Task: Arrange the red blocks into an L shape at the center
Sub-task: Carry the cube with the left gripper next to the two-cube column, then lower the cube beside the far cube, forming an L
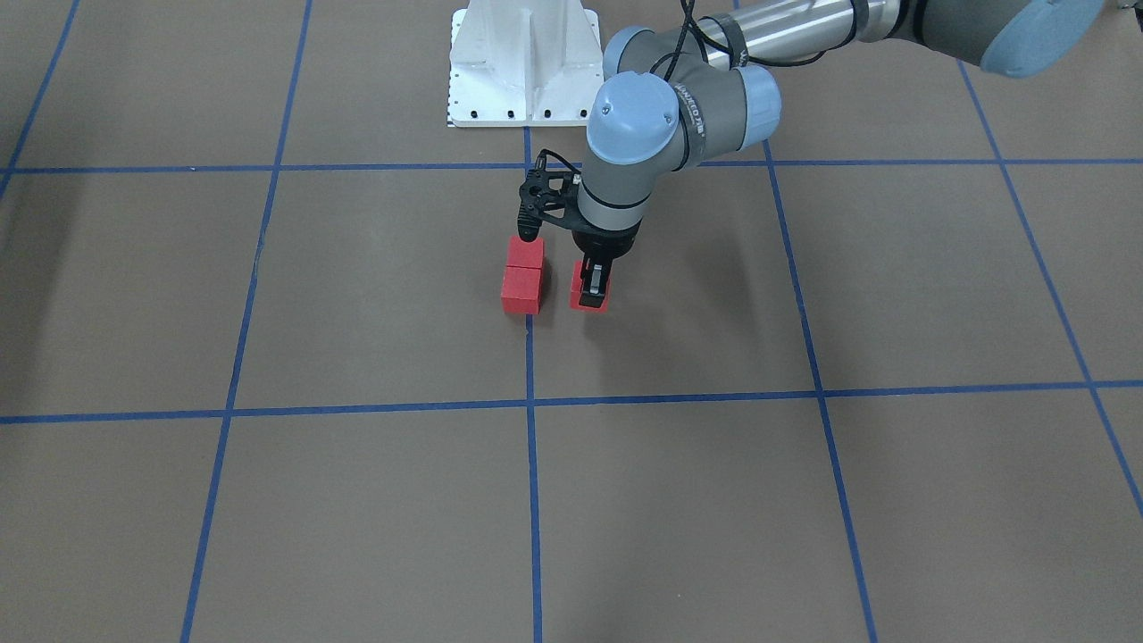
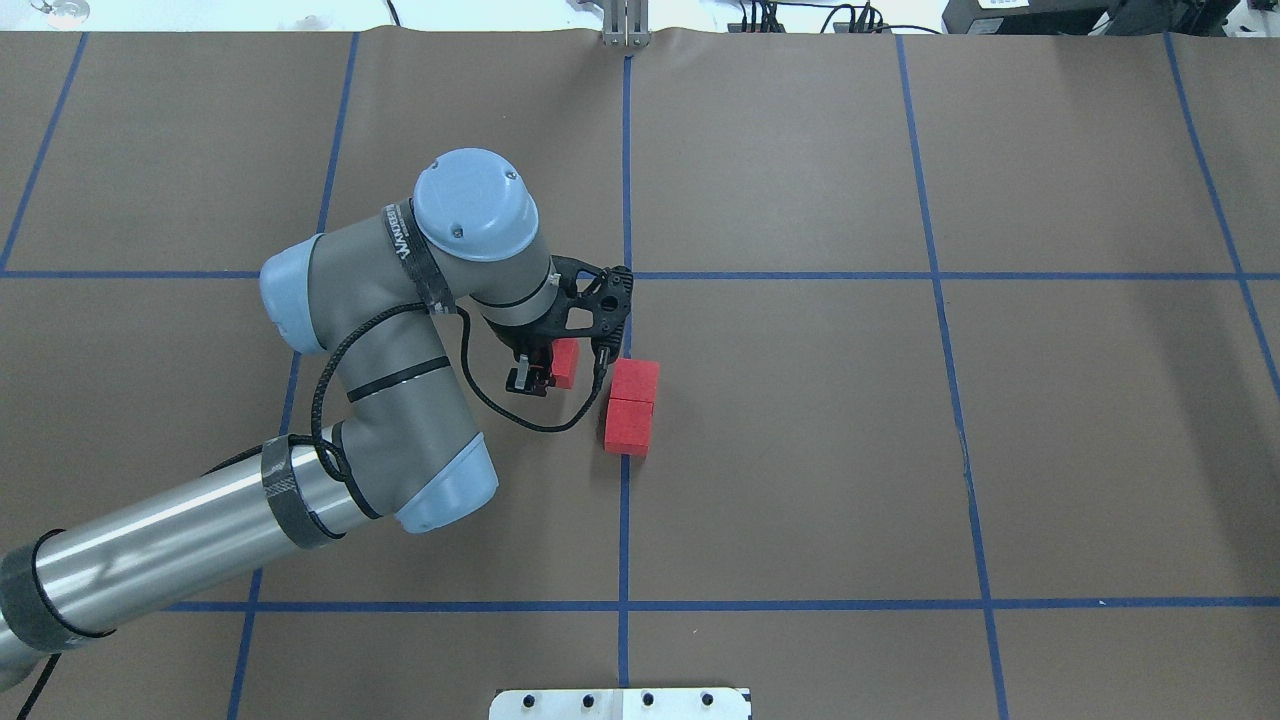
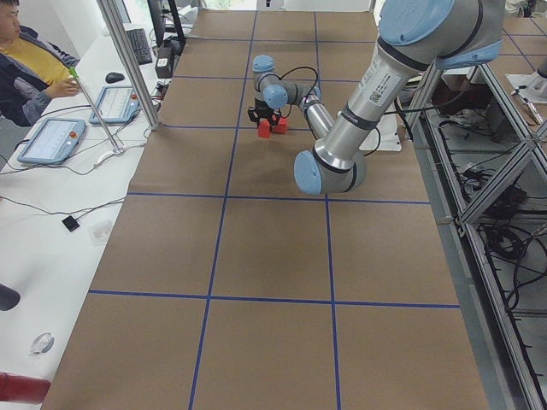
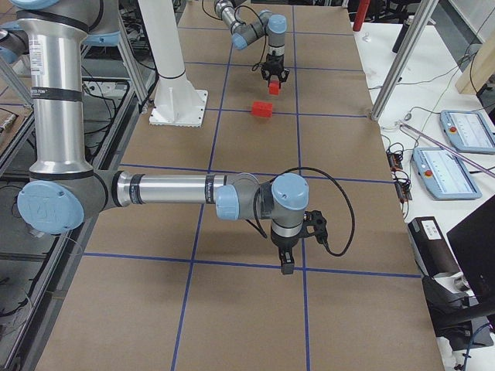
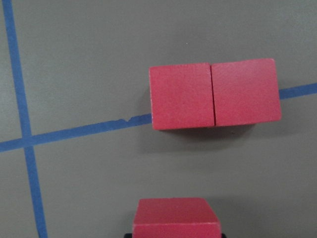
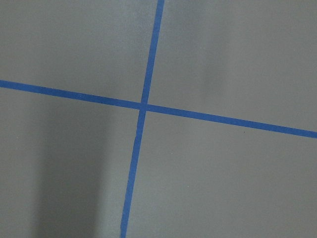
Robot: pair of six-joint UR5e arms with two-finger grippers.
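Note:
Two red blocks point(image 1: 522, 277) lie touching, end to end, on the middle blue tape line point(image 1: 530, 357); they also show in the overhead view point(image 2: 630, 405) and the left wrist view point(image 5: 213, 94). My left gripper point(image 1: 592, 293) is shut on the third red block point(image 2: 562, 362) and holds it up above the surface, a small gap to the side of the pair. In the left wrist view this block point(image 5: 176, 218) sits at the bottom edge. My right gripper point(image 4: 286, 267) points down over bare surface far from the blocks; I cannot tell whether it is open or shut.
The white robot base plate point(image 1: 522, 62) stands just behind the blocks. An operator point(image 3: 26, 68) sits at a side bench with tablets point(image 3: 51, 141). The right wrist view shows only a blue tape crossing point(image 6: 142, 105).

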